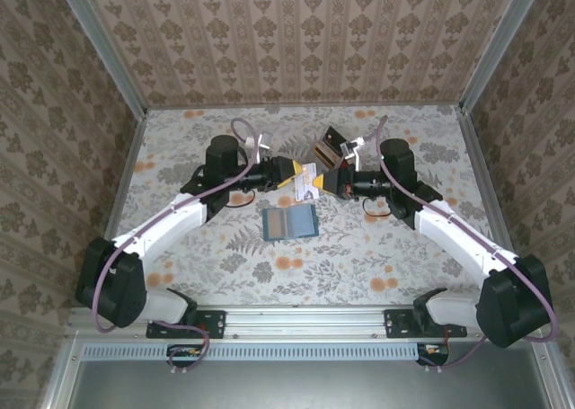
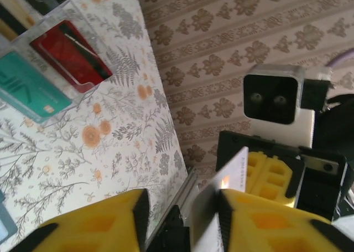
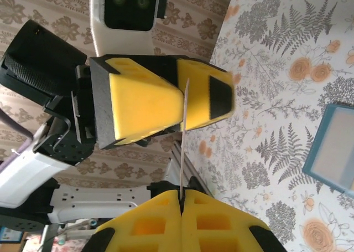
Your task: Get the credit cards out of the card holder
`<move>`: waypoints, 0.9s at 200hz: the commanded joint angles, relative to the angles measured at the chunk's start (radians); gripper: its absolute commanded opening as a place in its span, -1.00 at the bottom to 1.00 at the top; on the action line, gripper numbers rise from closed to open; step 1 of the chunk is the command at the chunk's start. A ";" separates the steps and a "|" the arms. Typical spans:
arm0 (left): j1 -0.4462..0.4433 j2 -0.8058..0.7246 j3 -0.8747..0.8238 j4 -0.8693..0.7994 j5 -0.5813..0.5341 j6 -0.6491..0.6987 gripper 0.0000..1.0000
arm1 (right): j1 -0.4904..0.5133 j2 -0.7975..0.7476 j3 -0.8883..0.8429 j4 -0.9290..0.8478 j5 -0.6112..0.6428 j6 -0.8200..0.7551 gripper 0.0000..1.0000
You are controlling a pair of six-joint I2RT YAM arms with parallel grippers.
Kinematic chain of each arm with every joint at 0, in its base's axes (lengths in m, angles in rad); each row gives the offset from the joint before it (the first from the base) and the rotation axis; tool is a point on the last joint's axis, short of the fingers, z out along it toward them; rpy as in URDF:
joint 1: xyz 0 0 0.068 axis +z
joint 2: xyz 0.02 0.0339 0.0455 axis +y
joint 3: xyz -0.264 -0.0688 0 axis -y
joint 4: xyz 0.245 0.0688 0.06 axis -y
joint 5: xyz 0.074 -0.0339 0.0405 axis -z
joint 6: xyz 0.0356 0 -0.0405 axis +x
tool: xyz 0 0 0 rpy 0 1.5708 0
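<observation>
The right gripper (image 3: 181,199), nearest the lens in the right wrist view, has its two yellow foam-faced fingers pressed together on the lower edge of a thin pale credit card (image 3: 181,158). The card is seen edge-on and stands straight up from them. Its upper part runs into the left gripper (image 3: 185,105), at 12 o'clock from the right one. In the left wrist view that left gripper (image 2: 181,202) stands partly open, and the credit card (image 2: 224,183) lies flat against the inner face of one finger (image 2: 265,221), well apart from the other finger (image 2: 94,227).

The small flat teal-blue card holder (image 1: 290,221) lies opened out on the flower-patterned table (image 1: 377,256), its paler blue-grey inside facing up. Nothing touches it. In the right wrist view it (image 3: 332,147) sits at 3 o'clock from the grippers.

From above, the credit card (image 1: 308,182) is held off the table at about 1 o'clock from the card holder. The left gripper (image 1: 295,173) is at 9 o'clock from the card and the right gripper (image 1: 325,181) at 3 o'clock. A clear plastic compartment tray (image 1: 331,146) sits farther out at 1 o'clock. The left wrist view shows a red card (image 2: 69,55) and a teal card (image 2: 30,86) in it.
</observation>
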 commanded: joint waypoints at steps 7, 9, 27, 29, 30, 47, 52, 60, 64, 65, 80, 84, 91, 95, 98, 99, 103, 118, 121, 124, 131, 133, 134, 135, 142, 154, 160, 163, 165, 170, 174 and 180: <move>-0.008 -0.039 -0.021 0.086 0.033 -0.016 -0.42 | -0.013 -0.025 0.047 0.019 -0.077 0.032 -1.00; -0.009 -0.040 -0.022 0.091 0.034 -0.017 -0.43 | -0.016 -0.026 0.047 0.019 -0.079 0.032 -1.00; -0.021 -0.038 -0.025 0.127 0.049 -0.030 -0.54 | -0.026 -0.025 0.051 0.012 -0.087 0.031 -1.00; -0.022 -0.038 -0.024 0.128 0.050 -0.029 -0.55 | -0.027 -0.025 0.051 0.012 -0.087 0.033 -1.00; -0.023 -0.038 -0.023 0.129 0.050 -0.029 -0.56 | -0.028 -0.025 0.051 0.012 -0.088 0.033 -1.00; -0.032 -0.034 -0.014 0.135 0.050 -0.031 -0.73 | -0.034 -0.024 0.054 0.010 -0.092 0.034 -1.00; -0.034 -0.032 -0.014 0.141 0.049 -0.036 -0.79 | -0.036 -0.024 0.054 0.010 -0.089 0.036 -1.00; -0.035 -0.031 -0.012 0.153 0.045 -0.049 -0.93 | -0.038 -0.024 0.053 0.010 -0.083 0.040 -0.97; -0.036 -0.031 -0.011 0.166 0.044 -0.058 -1.00 | -0.038 -0.024 0.052 0.011 -0.080 0.042 -0.93; -0.036 -0.031 -0.012 0.171 0.044 -0.060 -1.00 | -0.038 -0.024 0.051 0.012 -0.078 0.042 -0.91; -0.040 -0.033 -0.009 0.200 0.025 -0.098 -1.00 | -0.039 -0.031 0.037 0.042 -0.051 0.075 -0.68; -0.041 -0.035 -0.005 0.194 0.015 -0.103 -1.00 | -0.039 -0.033 0.030 0.062 -0.043 0.093 -0.63; -0.044 -0.042 0.000 0.187 -0.005 -0.111 -1.00 | -0.038 -0.034 0.016 0.100 -0.033 0.130 -0.55; -0.045 -0.045 0.002 0.184 -0.017 -0.114 -1.00 | -0.038 -0.033 0.007 0.127 -0.028 0.154 -0.51; -0.047 -0.048 0.003 0.182 -0.026 -0.117 -1.00 | -0.036 -0.032 -0.001 0.145 -0.023 0.170 -0.49; -0.048 -0.049 0.003 0.181 -0.028 -0.117 -1.00 | -0.036 -0.032 -0.002 0.153 -0.023 0.176 -0.48; -0.050 -0.053 0.004 0.175 -0.040 -0.121 -1.00 | -0.035 -0.030 -0.012 0.176 -0.017 0.197 -0.46; -0.054 -0.068 0.010 0.154 -0.071 -0.128 -1.00 | -0.031 -0.020 -0.035 0.249 0.003 0.264 -0.44; -0.054 -0.071 0.012 0.151 -0.076 -0.129 -1.00 | -0.030 -0.018 -0.038 0.261 0.006 0.273 -0.45; -0.054 -0.075 0.013 0.144 -0.086 -0.130 -1.00 | -0.029 -0.016 -0.043 0.276 0.008 0.283 -0.45; -0.054 -0.082 0.015 0.136 -0.103 -0.130 -1.00 | -0.029 -0.013 -0.048 0.303 0.011 0.304 -0.47; -0.054 -0.084 0.016 0.135 -0.107 -0.131 -1.00 | -0.030 -0.012 -0.050 0.309 0.012 0.307 -0.48; -0.054 -0.085 0.015 0.135 -0.109 -0.132 -1.00 | -0.030 -0.012 -0.050 0.312 0.012 0.309 -0.48; -0.054 -0.086 0.015 0.134 -0.112 -0.132 -1.00 | -0.030 -0.012 -0.050 0.314 0.014 0.311 -0.48; -0.054 -0.091 0.016 0.130 -0.126 -0.138 -1.00 | -0.028 -0.009 -0.052 0.331 0.014 0.324 -0.49; -0.054 -0.095 0.017 0.135 -0.137 -0.146 -1.00 | -0.024 -0.004 -0.053 0.355 0.014 0.342 -0.51; -0.054 -0.096 0.018 0.134 -0.144 -0.151 -1.00 | -0.024 -0.001 -0.053 0.365 0.012 0.350 -0.52; -0.054 -0.096 0.019 0.135 -0.146 -0.154 -1.00 | -0.023 0.000 -0.053 0.370 0.012 0.354 -0.53; -0.054 -0.096 0.018 0.135 -0.147 -0.155 -1.00 | -0.023 0.001 -0.053 0.372 0.011 0.357 -0.53; -0.054 -0.096 0.018 0.134 -0.147 -0.159 -1.00 | -0.022 0.003 -0.053 0.379 0.010 0.362 -0.54; -0.052 -0.096 0.020 0.134 -0.147 -0.159 -1.00 | -0.022 0.003 -0.052 0.383 0.007 0.366 -0.54; -0.052 -0.096 0.021 0.134 -0.147 -0.162 -1.00 | -0.021 0.006 -0.050 0.388 0.004 0.369 -0.55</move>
